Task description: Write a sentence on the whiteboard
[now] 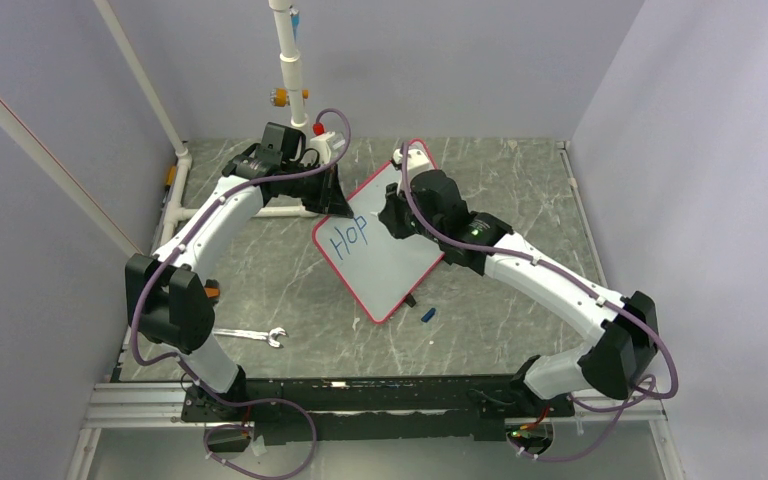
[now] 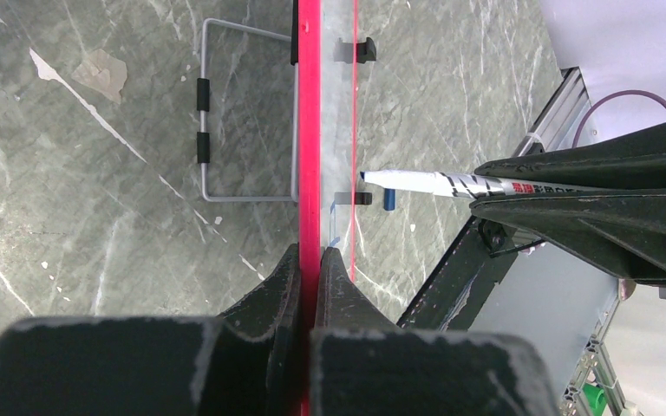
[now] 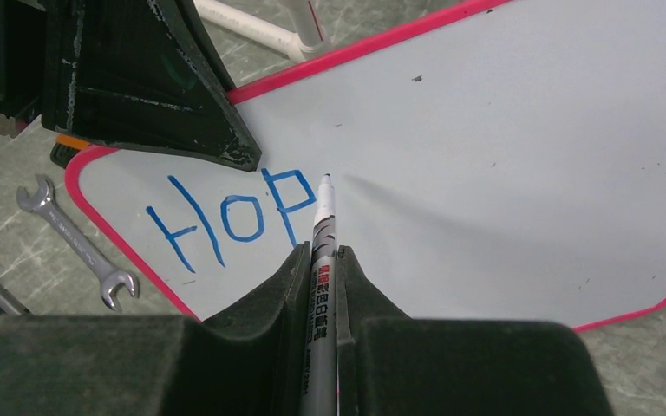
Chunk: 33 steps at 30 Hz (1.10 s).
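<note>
The whiteboard (image 1: 400, 272), white with a red border, stands tilted on the table's middle. My left gripper (image 1: 334, 204) is shut on its red upper-left edge (image 2: 310, 130), with the fingertips (image 2: 288, 269) pinching the rim. Blue handwriting, the sentence (image 3: 230, 212), reads "Hop" near the board's left corner (image 1: 348, 238). My right gripper (image 3: 323, 258) is shut on a silver marker (image 3: 323, 221). The marker's tip sits just right of the "p", at the board's surface (image 3: 503, 173); contact cannot be told. In the left wrist view the marker (image 2: 434, 183) points at the board's face.
A steel wrench (image 1: 250, 334) lies on the table left of the board (image 3: 78, 247). A blue marker cap (image 1: 428, 314) lies by the board's lower edge. A white pipe post (image 1: 290, 70) rises behind. A wire stand (image 2: 247, 113) shows behind the board. Grey walls close in on the sides.
</note>
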Each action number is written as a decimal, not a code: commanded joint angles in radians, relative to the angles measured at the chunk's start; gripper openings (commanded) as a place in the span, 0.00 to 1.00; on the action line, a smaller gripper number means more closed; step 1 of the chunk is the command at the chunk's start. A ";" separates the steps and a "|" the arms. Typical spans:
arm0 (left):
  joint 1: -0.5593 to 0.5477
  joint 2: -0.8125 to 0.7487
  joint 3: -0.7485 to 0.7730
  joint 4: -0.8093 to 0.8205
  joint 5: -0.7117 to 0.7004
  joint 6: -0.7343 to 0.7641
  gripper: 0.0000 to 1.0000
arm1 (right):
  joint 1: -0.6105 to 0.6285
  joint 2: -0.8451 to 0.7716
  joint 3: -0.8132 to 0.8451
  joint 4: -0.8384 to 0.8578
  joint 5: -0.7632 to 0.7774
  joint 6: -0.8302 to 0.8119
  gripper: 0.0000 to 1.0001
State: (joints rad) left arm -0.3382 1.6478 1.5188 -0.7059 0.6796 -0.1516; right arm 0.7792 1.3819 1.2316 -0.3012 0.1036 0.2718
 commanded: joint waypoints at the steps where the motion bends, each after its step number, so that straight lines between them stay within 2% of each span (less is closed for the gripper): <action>1: -0.002 -0.032 0.001 0.016 -0.110 0.089 0.00 | -0.005 0.006 -0.002 0.065 -0.015 -0.001 0.00; 33: -0.006 -0.020 0.005 0.010 -0.121 0.093 0.00 | -0.046 0.053 -0.022 0.070 -0.018 0.007 0.00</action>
State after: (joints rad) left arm -0.3401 1.6482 1.5188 -0.7097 0.6701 -0.1513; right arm 0.7452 1.4139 1.1908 -0.2607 0.0704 0.2787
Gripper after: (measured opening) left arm 0.055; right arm 0.135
